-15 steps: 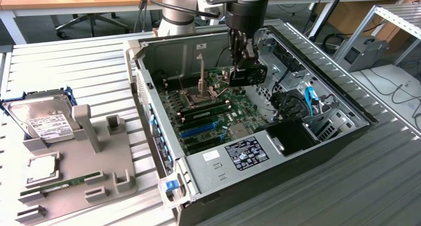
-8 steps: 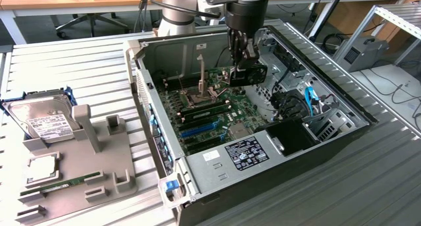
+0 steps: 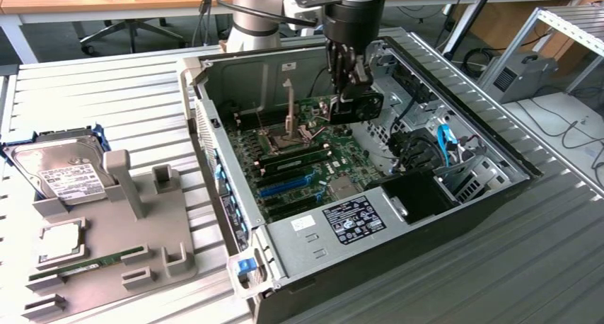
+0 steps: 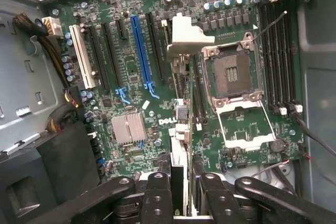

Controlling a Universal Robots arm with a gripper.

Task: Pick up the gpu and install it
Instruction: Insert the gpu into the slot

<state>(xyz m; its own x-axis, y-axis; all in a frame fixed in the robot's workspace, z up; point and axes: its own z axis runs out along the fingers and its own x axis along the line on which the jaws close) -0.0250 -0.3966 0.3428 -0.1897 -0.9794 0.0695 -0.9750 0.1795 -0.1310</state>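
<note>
Ribbed grey metal tabletop (image 3: 113, 90) carries an open black computer case (image 3: 491, 197), with office desks behind. Inside it the black linkage-fingered gripper (image 3: 351, 90) is clamped on the gpu (image 3: 357, 106), a flat green circuit card with black fan, held on edge above the green motherboard (image 4: 136, 103) at the far side of the case, near the empty processor socket (image 4: 231, 74). Light and rigid, it looks fragile (edge connector especially); its board edges seem the safest hold.

Silver-grey arm (image 3: 257, 13), black linked claw (image 3: 351, 101)
</note>
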